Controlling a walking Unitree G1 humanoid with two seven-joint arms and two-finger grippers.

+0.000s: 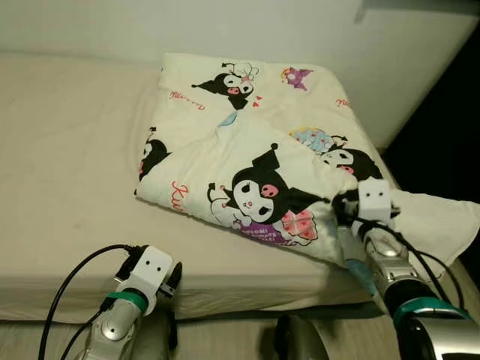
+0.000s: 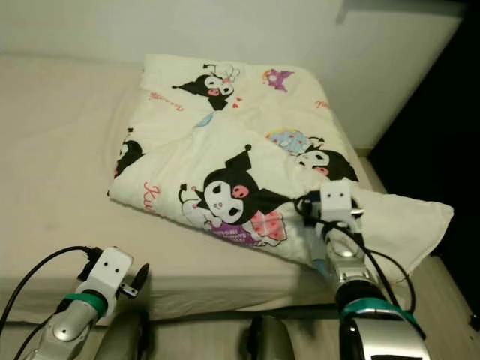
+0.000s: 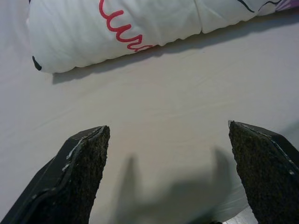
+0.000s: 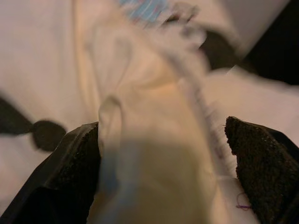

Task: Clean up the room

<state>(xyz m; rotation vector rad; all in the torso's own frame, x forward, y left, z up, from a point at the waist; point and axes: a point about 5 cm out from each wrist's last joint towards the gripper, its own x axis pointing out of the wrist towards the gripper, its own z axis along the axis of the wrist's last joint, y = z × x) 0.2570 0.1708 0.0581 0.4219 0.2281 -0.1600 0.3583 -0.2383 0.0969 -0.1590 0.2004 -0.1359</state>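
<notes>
Bed: a wide mattress covered by a plain cream sheet, lightly creased, seen from its near edge. The sheet is bare from the centre out to 9 o'clock.

Quilt: cream, printed with black cartoon characters, red lettering and small pink and purple motifs. It is laid in loose folds on the bed from 12 o'clock down to 4 o'clock, one folded flap lying over the rest. A plain white corner is draped past the mattress edge at 3 o'clock.

Wall: pale and plain, set behind the bed at 12 o'clock. A dark, unlit area is seen at 2 to 3 o'clock, past the bed's corner.

Floor: a strip of beige floor is seen beside the bed at 4 o'clock.

Right tool: placed at 4 o'clock against the quilt's near edge. In the right wrist view its two black fingers are spread wide, with blurred quilt fabric bunched between them; no pinch is seen.

Left tool: held at 7 o'clock by the near edge of the mattress, well apart from the quilt. In the left wrist view its fingers are spread wide above bare sheet, with the quilt's folded edge lying beyond.
</notes>
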